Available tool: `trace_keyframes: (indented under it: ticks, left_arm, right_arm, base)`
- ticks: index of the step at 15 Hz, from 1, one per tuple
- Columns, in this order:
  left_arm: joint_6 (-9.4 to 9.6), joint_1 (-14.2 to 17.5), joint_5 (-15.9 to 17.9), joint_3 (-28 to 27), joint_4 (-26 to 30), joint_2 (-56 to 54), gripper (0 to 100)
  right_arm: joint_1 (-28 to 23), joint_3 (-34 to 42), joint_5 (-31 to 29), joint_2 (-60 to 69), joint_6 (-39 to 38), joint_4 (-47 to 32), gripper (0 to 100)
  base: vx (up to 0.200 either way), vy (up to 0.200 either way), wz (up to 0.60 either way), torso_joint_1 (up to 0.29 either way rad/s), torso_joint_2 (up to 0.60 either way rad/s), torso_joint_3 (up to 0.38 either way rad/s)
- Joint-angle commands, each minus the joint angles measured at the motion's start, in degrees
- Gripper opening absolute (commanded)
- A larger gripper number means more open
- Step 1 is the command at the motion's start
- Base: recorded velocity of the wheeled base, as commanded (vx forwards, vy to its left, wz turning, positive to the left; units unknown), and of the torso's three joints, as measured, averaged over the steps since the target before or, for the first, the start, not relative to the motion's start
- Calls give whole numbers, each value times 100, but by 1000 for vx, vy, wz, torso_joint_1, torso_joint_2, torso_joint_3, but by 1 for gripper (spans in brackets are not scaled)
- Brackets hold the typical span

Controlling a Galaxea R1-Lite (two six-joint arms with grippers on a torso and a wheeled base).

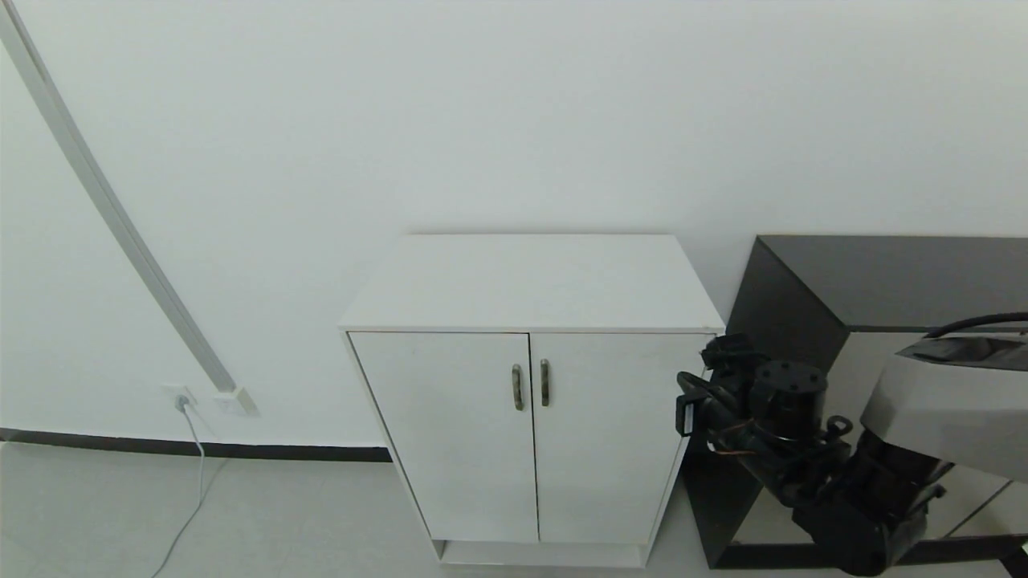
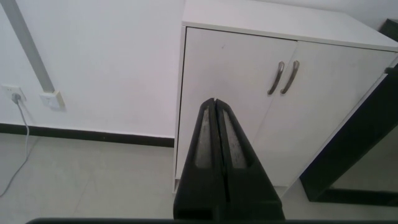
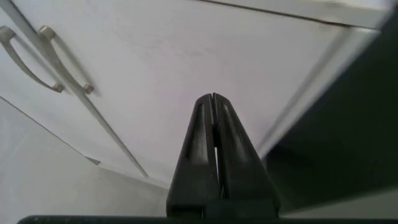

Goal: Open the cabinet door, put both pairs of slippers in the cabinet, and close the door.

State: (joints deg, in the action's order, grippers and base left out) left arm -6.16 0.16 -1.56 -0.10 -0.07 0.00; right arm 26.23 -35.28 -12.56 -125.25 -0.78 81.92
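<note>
Right gripper (image 3: 212, 98), fingers pressed together, we logged near the right door of the cabinet (image 1: 450, 433); left gripper (image 2: 214, 102) likewise, farther back. Left wrist view added a wall socket (image 2: 13, 93) far left.

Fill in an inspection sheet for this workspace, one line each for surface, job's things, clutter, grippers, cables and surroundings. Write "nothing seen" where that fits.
Surface: pale floor in front of the wall.
Job's things: white cabinet standing against the wall, both doors shut, two handles side by side at the middle seam.
Clutter: nothing seen.
Grippers: left gripper shut, pointing at the cabinet front, apart from it; right gripper shut, pointing at the right-hand door near its outer edge.
Cables: grey cable runs from a wall socket down to the floor.
Surroundings: white wall, slanted duct, black skirting, black unit right of the cabinet.
</note>
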Motion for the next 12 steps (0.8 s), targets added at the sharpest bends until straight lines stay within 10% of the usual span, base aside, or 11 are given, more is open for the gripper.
trace_keyframes:
  ticks: [1,12]
  left_arm:
    - [0,2,-2,1,-1,9,0]
    - [-17,2,-11,1,-1,9,0]
  right_arm:
    - [-356,724,-1,589,52,263,0]
    - [-1551,3212,43,2751,474,562,0]
  base:
    - [0,0,0,0,0,0]
    - [0,0,0,0,0,0]
